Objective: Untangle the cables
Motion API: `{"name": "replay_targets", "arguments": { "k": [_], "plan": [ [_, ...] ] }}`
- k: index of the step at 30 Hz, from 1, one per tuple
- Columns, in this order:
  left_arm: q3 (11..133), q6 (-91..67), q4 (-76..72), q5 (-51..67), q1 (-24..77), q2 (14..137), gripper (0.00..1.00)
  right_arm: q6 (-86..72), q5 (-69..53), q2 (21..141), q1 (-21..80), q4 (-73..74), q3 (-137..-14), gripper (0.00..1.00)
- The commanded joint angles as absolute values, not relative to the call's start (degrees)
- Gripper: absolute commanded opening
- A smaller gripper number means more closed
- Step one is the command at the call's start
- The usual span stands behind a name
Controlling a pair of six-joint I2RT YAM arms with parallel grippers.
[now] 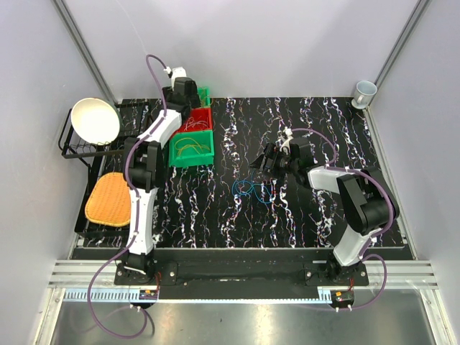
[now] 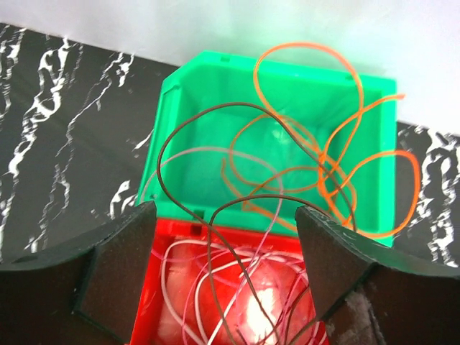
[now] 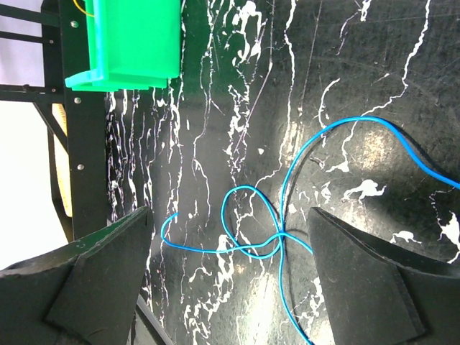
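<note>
Cables (image 2: 327, 176) in orange, brown and pink loop over the green bin (image 2: 215, 79) and red bin (image 2: 176, 233) near the surface's (image 1: 215, 215) far left corner; the orange one's ends are in view. Left pincer (image 2: 226, 248) stands wide open above them, clasping nothing. One blue cable (image 3: 280, 236) lies knotted mid-surface beneath the right pincer (image 3: 228, 230), equally wide and empty.

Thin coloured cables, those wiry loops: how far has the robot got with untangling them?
Mostly done, it seems: thin orange cable loops lie in the green plastic bin, pale pink ones in the red plastic bin. The left jaws stand open above those bins, the right jaws open above what remains: a thin blue cable crossed over itself on the black marbled table. Neither grips anything.
</note>
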State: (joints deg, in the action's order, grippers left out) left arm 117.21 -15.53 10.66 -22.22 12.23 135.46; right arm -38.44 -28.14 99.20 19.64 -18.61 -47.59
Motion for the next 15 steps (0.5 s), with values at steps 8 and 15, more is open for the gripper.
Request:
{"name": "replay_targets", "arguments": {
  "k": [8,15],
  "plan": [
    [121.9,-18.2,7.8,-21.2,10.5,137.7,0.76,-38.5,-29.3,101.2,19.4,-19.7,-50.4,0.93],
    [121.8,-17.9,6.9,-21.4,10.1,138.3,0.65,-38.7,-29.4,102.0,19.4,-19.7,-50.9,0.93]
  ]
}}
